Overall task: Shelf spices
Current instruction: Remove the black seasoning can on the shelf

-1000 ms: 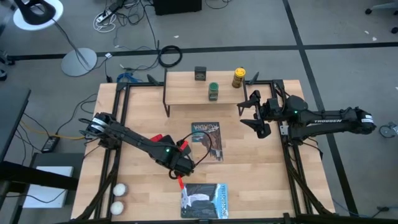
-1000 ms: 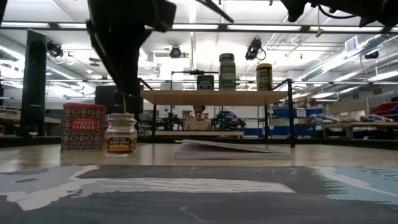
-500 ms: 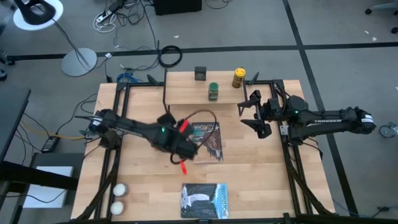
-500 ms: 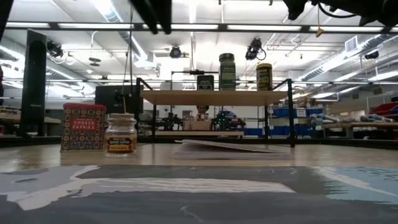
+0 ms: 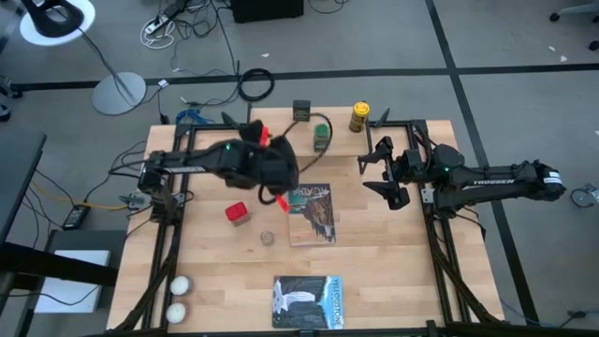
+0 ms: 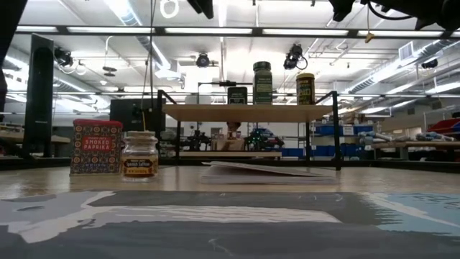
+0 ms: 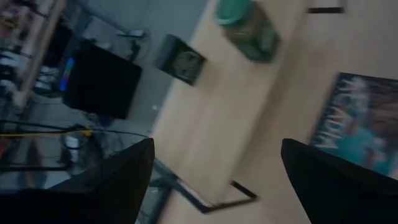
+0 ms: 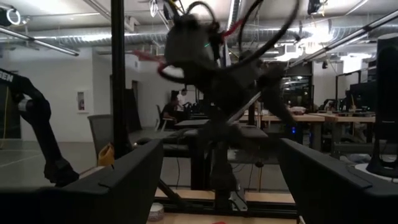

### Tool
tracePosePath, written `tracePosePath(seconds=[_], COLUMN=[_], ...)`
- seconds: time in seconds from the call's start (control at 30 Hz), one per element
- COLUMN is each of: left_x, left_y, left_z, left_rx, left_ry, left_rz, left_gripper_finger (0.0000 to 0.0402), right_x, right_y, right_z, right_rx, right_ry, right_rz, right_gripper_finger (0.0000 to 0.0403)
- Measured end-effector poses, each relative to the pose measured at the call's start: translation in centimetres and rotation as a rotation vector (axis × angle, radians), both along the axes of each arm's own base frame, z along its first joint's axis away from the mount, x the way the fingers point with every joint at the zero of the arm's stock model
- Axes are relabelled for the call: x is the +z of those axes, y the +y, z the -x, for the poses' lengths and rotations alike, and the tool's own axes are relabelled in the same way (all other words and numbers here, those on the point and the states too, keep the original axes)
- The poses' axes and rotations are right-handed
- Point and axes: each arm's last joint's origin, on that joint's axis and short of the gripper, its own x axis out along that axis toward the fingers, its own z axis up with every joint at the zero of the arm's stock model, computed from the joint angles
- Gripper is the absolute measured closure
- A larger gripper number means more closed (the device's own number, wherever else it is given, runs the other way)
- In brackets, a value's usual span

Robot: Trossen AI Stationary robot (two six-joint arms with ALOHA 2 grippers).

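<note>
1. From above, we saw the left gripper (image 5: 281,183) open and empty, just short of the shelf (image 5: 281,140), with the green jar (image 5: 322,137), dark tin (image 5: 301,109) and yellow-lidded jar (image 5: 359,116) on it.
2. The red tin (image 5: 237,212) and tiny jar (image 5: 268,238) sat on the table in front of that gripper.
3. The right gripper (image 5: 382,173) waited open beside the shelf's end.
4. Only the low view showed the red tin's label (image 6: 96,147).
</note>
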Motion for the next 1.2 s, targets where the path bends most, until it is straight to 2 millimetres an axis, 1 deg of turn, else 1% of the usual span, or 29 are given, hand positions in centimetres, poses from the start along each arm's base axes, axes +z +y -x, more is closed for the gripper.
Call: tracePosePath(seconds=[0.17,0.37,0.57,0.67,0.8,1.1,1.2], left_x=[0.4,0.3,0.6,0.9,1.2,1.3,1.5], left_y=[2.9,6.1,8.1,9.1,10.6,13.7,14.7], left_z=[0.1,0.0,-0.6,-0.9,-1.1,-0.5,-0.3], left_rx=[0.060,0.076,0.037,0.017,-0.010,-0.104,-0.159], left_ry=[0.001,-0.029,-0.099,-0.133,-0.183,-0.139,-0.127], left_rz=[-0.001,0.139,0.176,0.161,0.188,0.186,0.176], left_gripper_finger=[0.0046,0.0034,0.0005,0.0003,0.0002,0.0002,0.0002], right_x=[0.0,0.0,0.0,0.0,0.0,0.0,0.0], right_y=[0.0,0.0,0.0,0.0,0.0,0.0,0.0], right_z=[0.0,0.0,0.0,0.0,0.0,0.0,0.0], right_rx=[0.000,0.000,0.001,0.001,0.001,0.001,0.000], right_ry=[0.000,0.000,-0.001,-0.001,-0.001,-0.002,-0.002], right_rz=[0.001,0.001,0.002,0.002,0.002,0.002,0.003], right_gripper_finger=[0.0087,0.0087,0.0087,0.0087,0.0087,0.0087,0.0087])
